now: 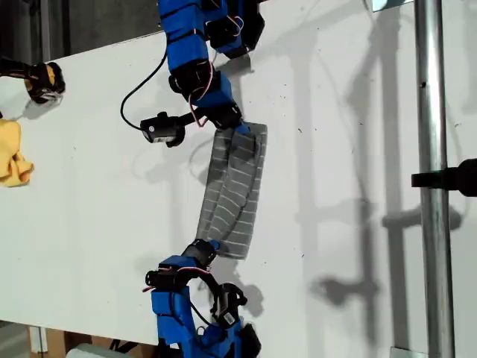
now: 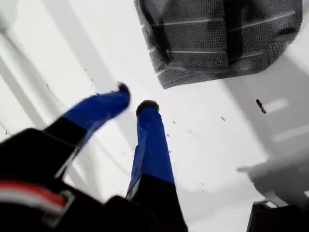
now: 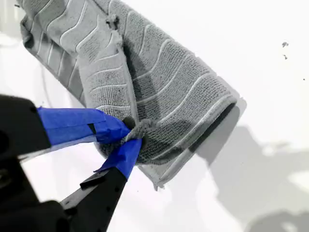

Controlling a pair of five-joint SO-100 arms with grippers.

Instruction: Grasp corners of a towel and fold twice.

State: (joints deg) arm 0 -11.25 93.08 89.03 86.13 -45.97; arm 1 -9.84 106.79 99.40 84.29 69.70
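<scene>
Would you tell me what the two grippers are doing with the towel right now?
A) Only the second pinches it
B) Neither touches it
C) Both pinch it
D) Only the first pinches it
A: my second gripper is shut on a towel corner, while my first gripper hangs apart from it, holding nothing.

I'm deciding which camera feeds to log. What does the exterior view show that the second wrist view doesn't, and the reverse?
Only the exterior view shows the small yellow cloth, the metal pole, both blue arms, and the grey striped towel's whole folded length. Only the second wrist view shows my second tool shut on a bunched towel corner, and the weave up close. Both show the towel lying on the white table.
</scene>
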